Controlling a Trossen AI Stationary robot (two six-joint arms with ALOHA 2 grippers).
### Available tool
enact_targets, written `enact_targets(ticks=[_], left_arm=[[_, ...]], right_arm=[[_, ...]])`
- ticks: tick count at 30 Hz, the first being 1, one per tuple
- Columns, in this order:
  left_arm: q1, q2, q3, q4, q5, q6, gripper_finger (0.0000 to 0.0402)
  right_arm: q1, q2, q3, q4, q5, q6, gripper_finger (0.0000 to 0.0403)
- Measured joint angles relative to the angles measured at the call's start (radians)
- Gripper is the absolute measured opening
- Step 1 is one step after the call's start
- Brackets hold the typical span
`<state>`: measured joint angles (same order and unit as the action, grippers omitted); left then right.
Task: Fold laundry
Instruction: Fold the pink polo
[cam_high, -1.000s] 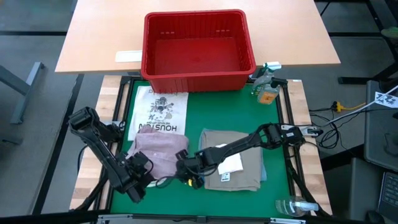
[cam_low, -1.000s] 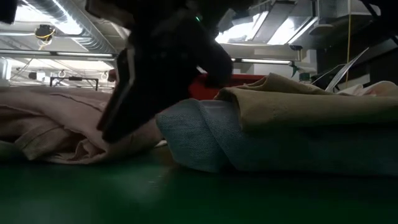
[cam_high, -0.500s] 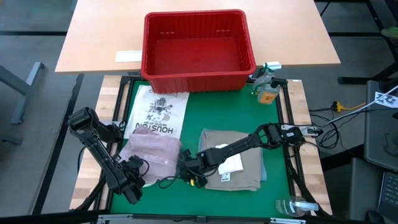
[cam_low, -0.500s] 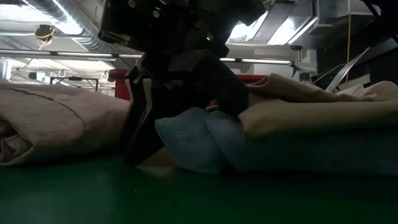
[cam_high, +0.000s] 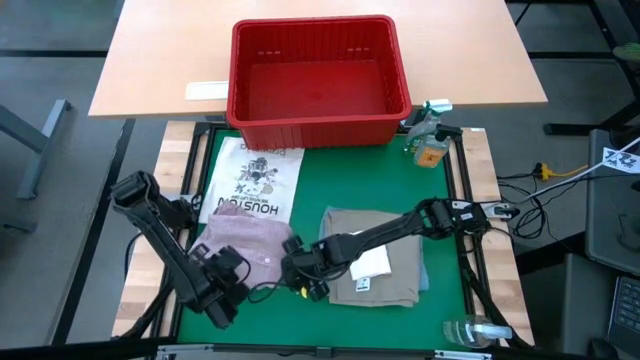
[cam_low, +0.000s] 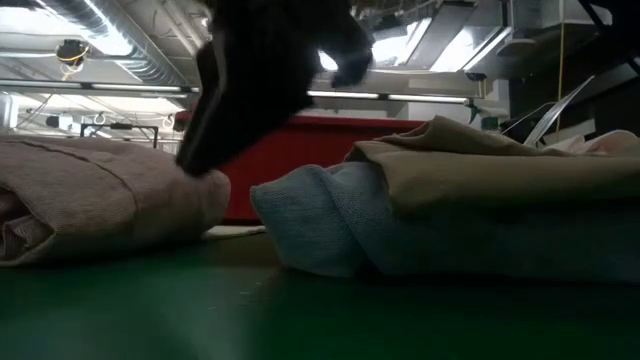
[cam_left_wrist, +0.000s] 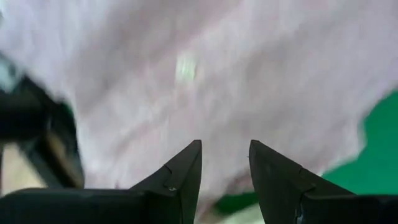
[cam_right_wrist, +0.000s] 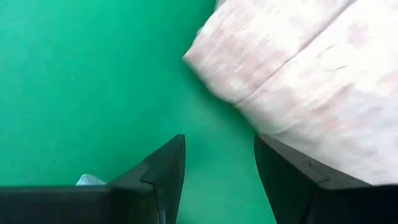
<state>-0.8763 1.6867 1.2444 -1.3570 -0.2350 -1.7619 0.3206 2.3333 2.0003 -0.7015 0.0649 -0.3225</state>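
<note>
Left gripper (cam_high: 228, 283), lower left of high view: fingers spread, empty, over pink shirt (cam_high: 248, 243). Right gripper (cam_high: 297, 277), lower centre: spread, empty, beside shirt's edge. Right of it, khaki piece (cam_high: 385, 262) stacked on jeans (cam_low: 330, 225). We judge: pinch both corners evenly, fold flat. Upper centre, red basket (cam_high: 318, 128): nothing inside.

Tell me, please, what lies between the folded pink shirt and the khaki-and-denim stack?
Only bare green mat between the pink shirt and the stack, clearest in the low view; the right gripper hangs above.
</note>
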Motion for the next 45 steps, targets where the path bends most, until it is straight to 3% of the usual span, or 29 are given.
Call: enact_targets(ticks=[5, 13, 19, 23, 28, 33, 38, 45], left_arm=[[0.056, -0.04, 0.023, -0.05, -0.161, 0.003, 0.0128], [0.177, -0.167, 0.023, -0.221, -0.187, 0.099, 0.0128], [0.297, -0.287, -0.031, -0.201, -0.213, 0.182, 0.0128], [0.37, -0.337, -0.104, -0.185, -0.178, 0.177, 0.0128], [0.418, -0.352, -0.191, -0.092, -0.069, 0.202, 0.0128], [0.442, -0.352, -0.298, -0.003, -0.086, 0.222, 0.0128], [0.497, -0.352, -0.428, 0.053, -0.096, 0.221, 0.0128], [0.572, -0.352, -0.594, 0.291, -0.12, 0.252, 0.0128]], right_arm=[[0.0, -0.003, 0.067, -0.034, 0.058, 0.0, 0.0192], [0.0, -0.005, 0.176, -0.149, 0.169, -0.064, 0.0192], [-0.015, -0.004, 0.182, -0.089, 0.257, -0.105, 0.0192], [-0.052, 0.005, 0.182, -0.066, 0.224, -0.092, 0.0192], [-0.104, 0.017, 0.181, -0.073, 0.096, -0.023, 0.0192], [-0.142, 0.027, 0.131, -0.021, -0.008, -0.019, 0.0192], [-0.165, 0.027, 0.024, 0.069, -0.013, -0.018, 0.0192], [-0.178, 0.028, -0.114, 0.136, -0.011, -0.018, 0.0192]])
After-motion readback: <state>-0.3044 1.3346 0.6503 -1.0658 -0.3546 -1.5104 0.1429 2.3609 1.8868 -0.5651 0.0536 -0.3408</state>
